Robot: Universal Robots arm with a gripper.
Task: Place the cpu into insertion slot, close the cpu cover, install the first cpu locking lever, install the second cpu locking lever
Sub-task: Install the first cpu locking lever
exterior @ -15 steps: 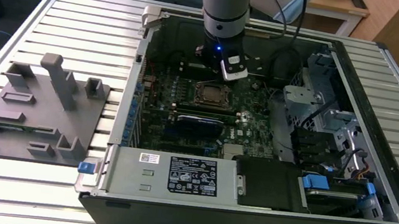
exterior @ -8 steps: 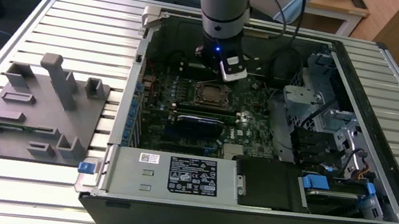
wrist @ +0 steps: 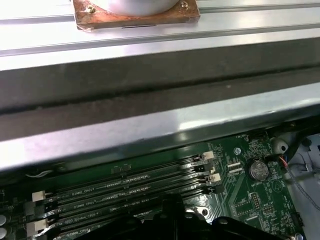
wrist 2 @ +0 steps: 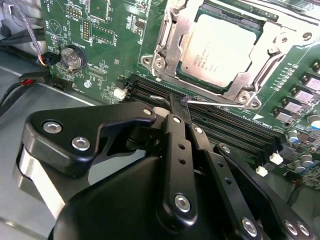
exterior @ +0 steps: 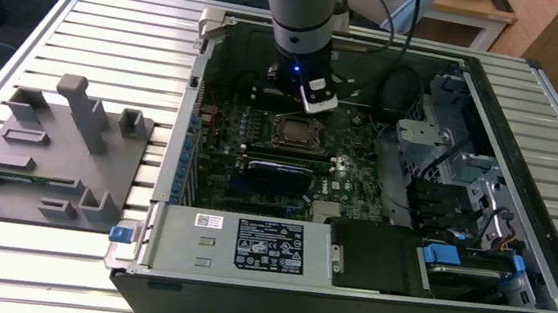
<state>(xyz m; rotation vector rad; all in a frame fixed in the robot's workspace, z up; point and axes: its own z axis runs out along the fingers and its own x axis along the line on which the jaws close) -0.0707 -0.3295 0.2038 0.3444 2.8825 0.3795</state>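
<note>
Second wrist view: cpu cover [wrist 2: 172, 42] closed.

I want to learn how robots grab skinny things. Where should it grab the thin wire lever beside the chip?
Probably the hooked free end of the locking lever, nearest the gripper. Come from above on the memory slots side: the rest of the wire lies close along the cpu cover, leaving little room.

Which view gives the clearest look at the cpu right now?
The second wrist view: the cpu lies close up, its pale face framed by the cpu cover. The exterior view gives the cpu as a small square on the board. The first wrist view looks at memory slots.
</note>
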